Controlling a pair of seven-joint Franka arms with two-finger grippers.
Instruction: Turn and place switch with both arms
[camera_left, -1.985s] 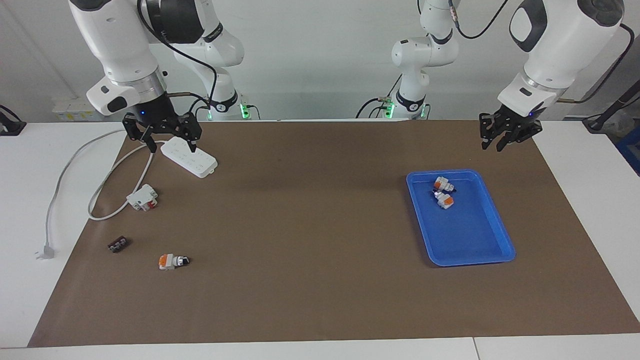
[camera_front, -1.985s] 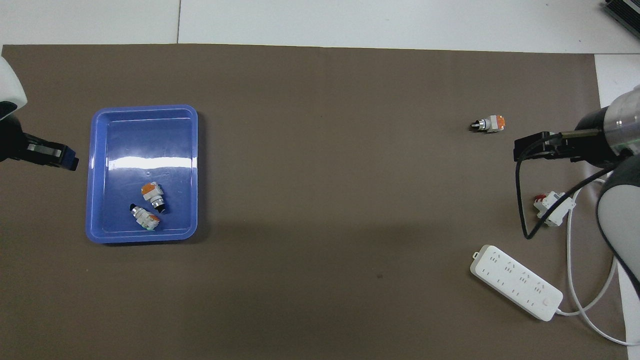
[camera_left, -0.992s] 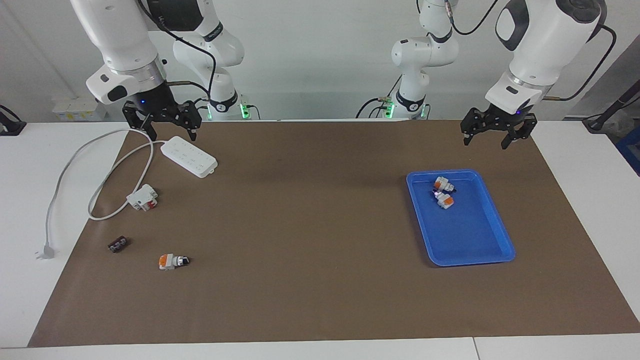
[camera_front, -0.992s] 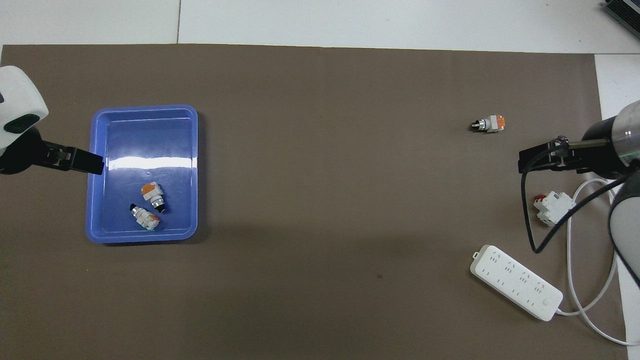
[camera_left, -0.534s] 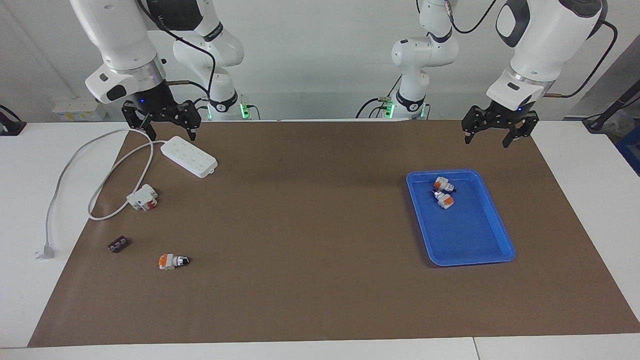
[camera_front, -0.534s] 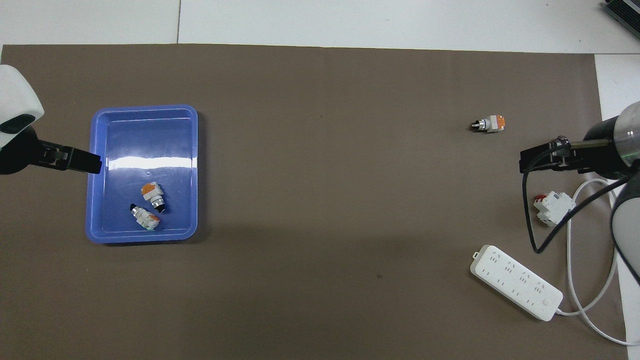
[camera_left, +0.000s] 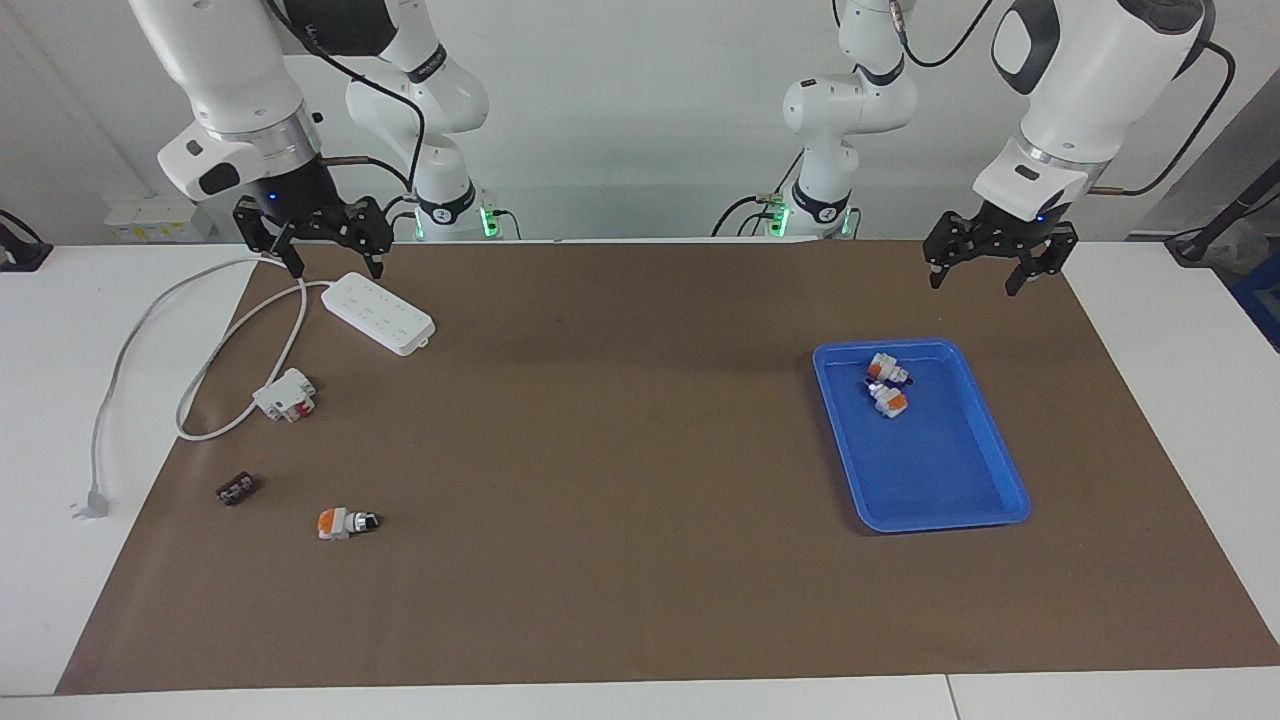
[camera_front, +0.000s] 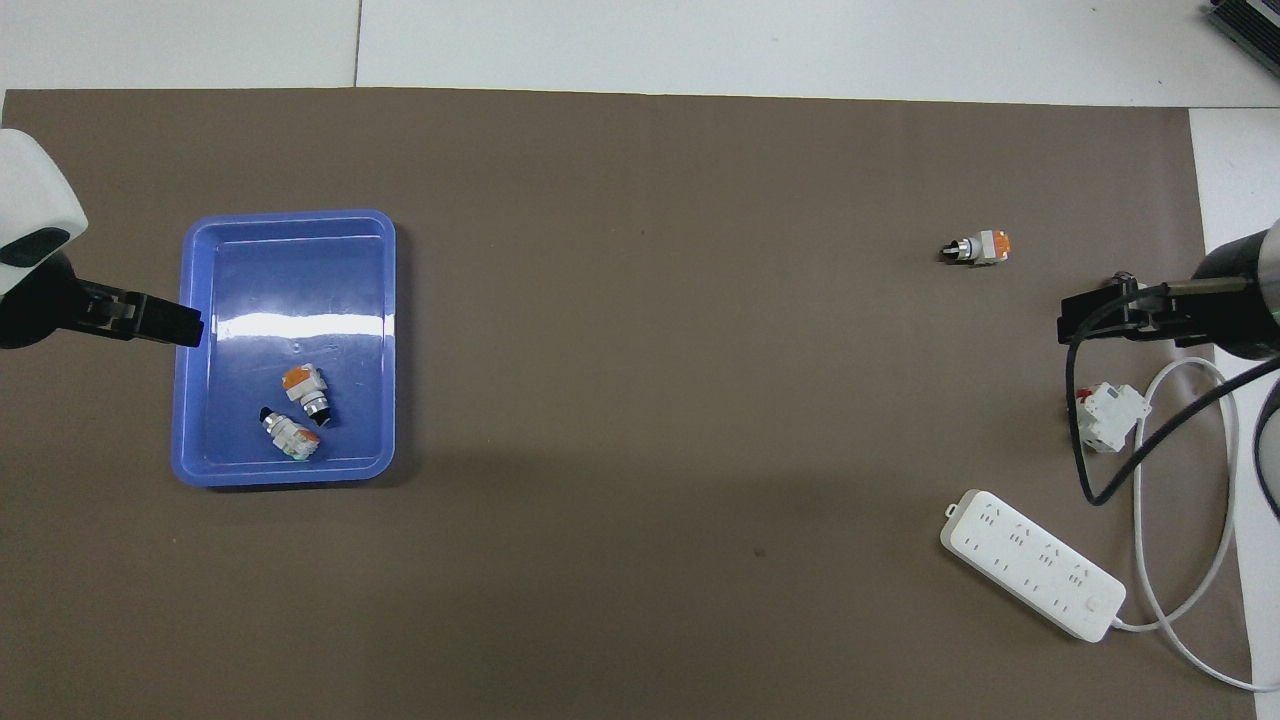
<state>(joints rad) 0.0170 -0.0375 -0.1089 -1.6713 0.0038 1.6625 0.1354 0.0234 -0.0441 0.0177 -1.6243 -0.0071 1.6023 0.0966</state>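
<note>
Our left claw (camera_left: 985, 270) hangs with its fingers spread over the counter, at the middle of the blue tray's (camera_left: 1000, 460) left side. The switch (camera_front: 291, 437) showing a sliver of green lies on its side in the robot-side end of the tray, its long axis slanted and its black knob pointing away from us toward the left arm's end. A second switch (camera_front: 304, 384) lies just beside it. We judge the left arm far nearer. Our right claw (camera_left: 322, 250), also spread, waits near the red-and-white circuit breaker.
</note>
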